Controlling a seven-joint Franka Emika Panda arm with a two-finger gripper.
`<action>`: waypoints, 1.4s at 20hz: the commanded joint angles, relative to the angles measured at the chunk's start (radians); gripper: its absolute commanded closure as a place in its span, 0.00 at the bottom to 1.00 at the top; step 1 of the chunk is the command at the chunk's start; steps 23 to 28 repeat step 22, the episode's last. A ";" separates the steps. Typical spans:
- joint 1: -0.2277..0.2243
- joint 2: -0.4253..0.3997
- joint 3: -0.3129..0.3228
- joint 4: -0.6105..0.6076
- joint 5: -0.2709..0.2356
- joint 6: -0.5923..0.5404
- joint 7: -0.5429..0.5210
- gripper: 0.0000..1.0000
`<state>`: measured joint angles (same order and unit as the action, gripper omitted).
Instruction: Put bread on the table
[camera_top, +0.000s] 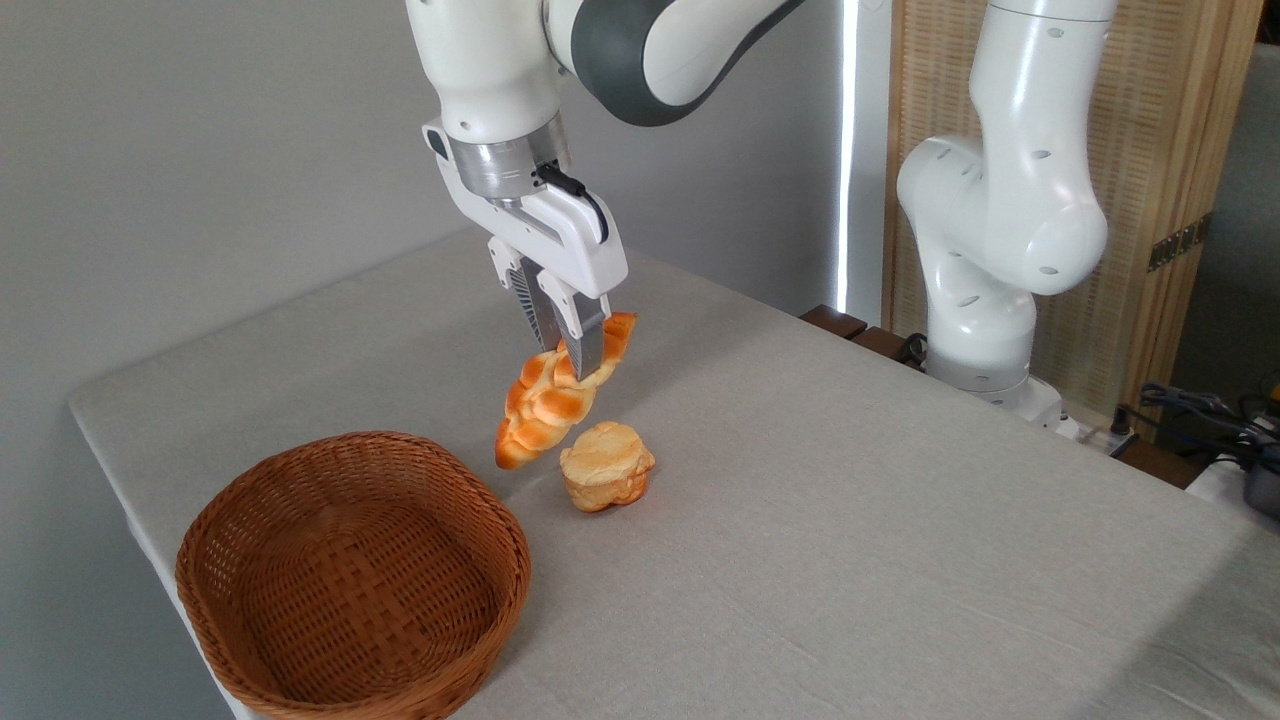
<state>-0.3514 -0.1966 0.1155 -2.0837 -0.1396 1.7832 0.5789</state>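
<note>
Pinching the bread (548, 405) near its upper end, your gripper (570, 345) points down from the white arm (500, 90) with both fingers (585, 345) pressed against the loaf, one on each side. You can see the bread hanging clear of the table (850, 500), tilted so that its upper tip pokes out to the right of the fingers and its lower tapered end drops toward the lower left. Just below and to the right of that lower end sits a small round bun (606, 465) on the cloth; in this view the loaf's tip comes very close to the bun, and you cannot tell whether they touch. Further out, toward the near left corner of the table, you have a brown woven basket (355, 575) with nothing showing inside it, apart from both the bun and the bread. The arm's base (985, 300) stands at the far right edge of the table.
</note>
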 joint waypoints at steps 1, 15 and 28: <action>-0.008 -0.018 0.000 -0.012 -0.015 -0.010 -0.001 0.00; 0.006 -0.018 0.010 0.060 0.099 0.130 0.001 0.00; 0.008 -0.017 0.046 0.076 0.112 0.128 0.001 0.00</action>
